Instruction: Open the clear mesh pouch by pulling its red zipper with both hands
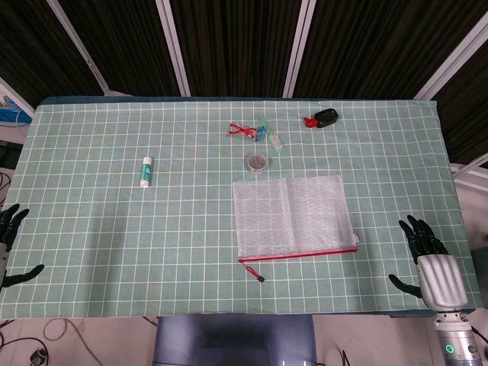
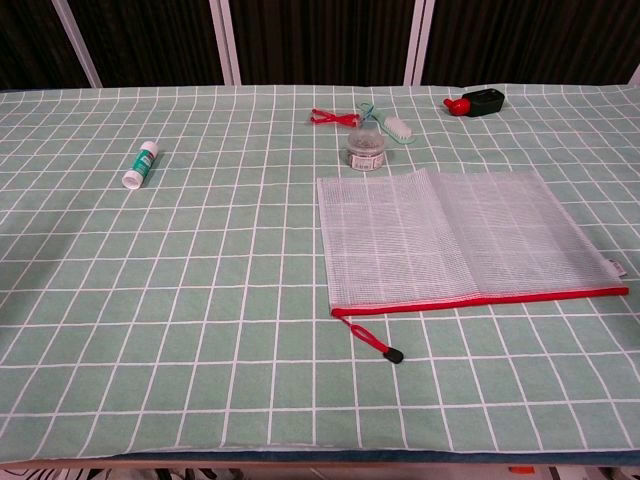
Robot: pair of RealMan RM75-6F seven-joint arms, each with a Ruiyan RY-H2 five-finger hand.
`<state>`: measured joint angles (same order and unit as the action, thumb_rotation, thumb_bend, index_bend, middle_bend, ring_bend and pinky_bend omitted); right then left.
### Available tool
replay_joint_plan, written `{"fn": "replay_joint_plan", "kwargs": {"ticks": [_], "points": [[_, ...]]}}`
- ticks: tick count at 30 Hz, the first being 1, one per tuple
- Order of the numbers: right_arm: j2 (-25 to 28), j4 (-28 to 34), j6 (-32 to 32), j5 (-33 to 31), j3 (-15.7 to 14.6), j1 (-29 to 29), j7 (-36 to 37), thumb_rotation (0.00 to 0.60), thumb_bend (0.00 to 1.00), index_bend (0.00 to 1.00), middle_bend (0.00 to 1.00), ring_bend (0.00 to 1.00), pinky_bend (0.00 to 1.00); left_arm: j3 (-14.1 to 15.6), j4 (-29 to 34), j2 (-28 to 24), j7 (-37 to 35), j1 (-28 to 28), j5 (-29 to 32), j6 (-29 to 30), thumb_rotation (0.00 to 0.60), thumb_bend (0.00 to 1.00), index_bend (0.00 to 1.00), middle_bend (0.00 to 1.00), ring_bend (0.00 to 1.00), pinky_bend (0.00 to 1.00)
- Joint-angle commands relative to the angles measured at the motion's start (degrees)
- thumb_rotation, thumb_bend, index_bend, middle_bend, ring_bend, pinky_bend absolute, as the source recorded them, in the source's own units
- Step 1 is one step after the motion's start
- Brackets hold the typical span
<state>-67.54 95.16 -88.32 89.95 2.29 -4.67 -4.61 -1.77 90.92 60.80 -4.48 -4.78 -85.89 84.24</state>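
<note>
The clear mesh pouch [image 1: 293, 216] [image 2: 455, 238] lies flat right of the table's middle. Its red zipper [image 1: 299, 255] [image 2: 480, 299] runs along the near edge, shut along its whole length. The zipper's red pull cord with a black tip [image 1: 253, 272] [image 2: 375, 342] trails off the left end toward me. My right hand [image 1: 431, 263] hovers at the table's right front corner, fingers spread, holding nothing, well right of the pouch. My left hand [image 1: 11, 244] shows at the left edge, fingers apart and empty. The chest view shows neither hand.
A glue stick [image 1: 146, 171] [image 2: 141, 164] lies at the left. Behind the pouch stand a small round jar [image 1: 258, 162] [image 2: 366, 150], a red-handled item [image 1: 244, 130] [image 2: 333, 118], a pale green brush [image 1: 270, 132] [image 2: 390, 123] and a black-and-red object [image 1: 322, 118] [image 2: 476, 101].
</note>
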Motion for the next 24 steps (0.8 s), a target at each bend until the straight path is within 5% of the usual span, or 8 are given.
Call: {"fn": "replay_joint_plan", "kwargs": {"ticks": [1, 9, 13, 17, 24], "points": [[0.16, 0.50, -0.07, 0.26, 0.05, 0.00, -0.07, 0.600, 0.12, 0.00, 0.01, 0.04, 0.26, -0.03, -0.03, 0.05, -0.01, -0.02, 0.02, 0.00, 0.600, 0.01, 0.00, 0.00, 0.00, 0.00], [0.73, 6.72, -0.30, 2.36, 1.27, -1.27, -1.76, 0.600, 0.12, 0.00, 0.07, 0.08, 0.27, -0.16, 0.00, 0.11, -0.34, 0.12, 0.41, 0.10, 0.600, 0.01, 0.00, 0.00, 0.00, 0.00], [-0.05, 11.77, 2.86, 1.94, 2.75, -3.89, -5.04, 0.600, 0.12, 0.00, 0.30, 0.29, 0.44, -0.37, -0.36, 0.50, 0.16, -0.20, 0.74, -0.35, 0.600, 0.01, 0.00, 0.00, 0.00, 0.00], [-2.42, 18.41, 9.78, -1.65, 4.18, -8.06, -10.58, 0.600, 0.14, 0.02, 0.62, 0.63, 0.68, -0.48, -0.11, 0.40, -0.18, -0.35, 1.28, -0.93, 0.600, 0.01, 0.00, 0.00, 0.00, 0.00], [-10.81, 22.50, 18.76, -8.41, 5.11, -14.55, -23.12, 0.600, 0.20, 0.14, 0.95, 0.95, 0.97, -0.37, -0.30, 0.31, -0.46, -0.54, 1.07, -1.26, 0.600, 0.01, 0.00, 0.00, 0.00, 0.00]]}}
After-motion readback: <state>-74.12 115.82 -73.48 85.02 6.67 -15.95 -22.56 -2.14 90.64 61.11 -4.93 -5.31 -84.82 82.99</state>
